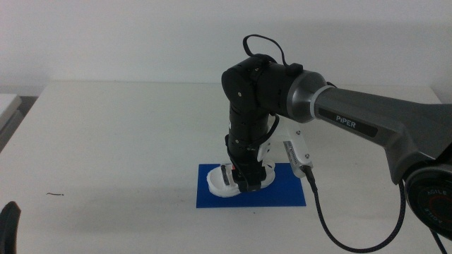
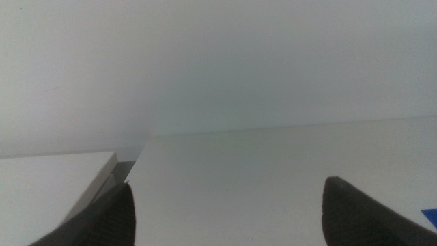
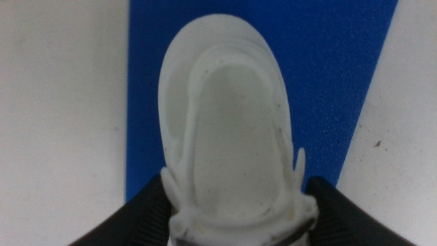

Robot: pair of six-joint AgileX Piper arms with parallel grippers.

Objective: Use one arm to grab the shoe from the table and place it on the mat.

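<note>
The white shoe (image 1: 223,185) sits on the dark blue mat (image 1: 282,194), near the mat's left end. My right gripper (image 1: 246,185) comes straight down on it from the right arm (image 1: 367,123). In the right wrist view, its two dark jaws press against both sides of the shoe (image 3: 232,130), with the mat (image 3: 328,75) beneath it. My left gripper (image 1: 8,226) waits at the lower left corner of the table (image 1: 127,141). Its jaws stand apart with nothing between them (image 2: 225,205).
A black cable (image 1: 321,212) hangs from the right arm and trails over the table in front of the mat's right end. A small dark speck (image 1: 55,193) lies at the front left. A pale surface (image 1: 7,106) adjoins the table's left edge.
</note>
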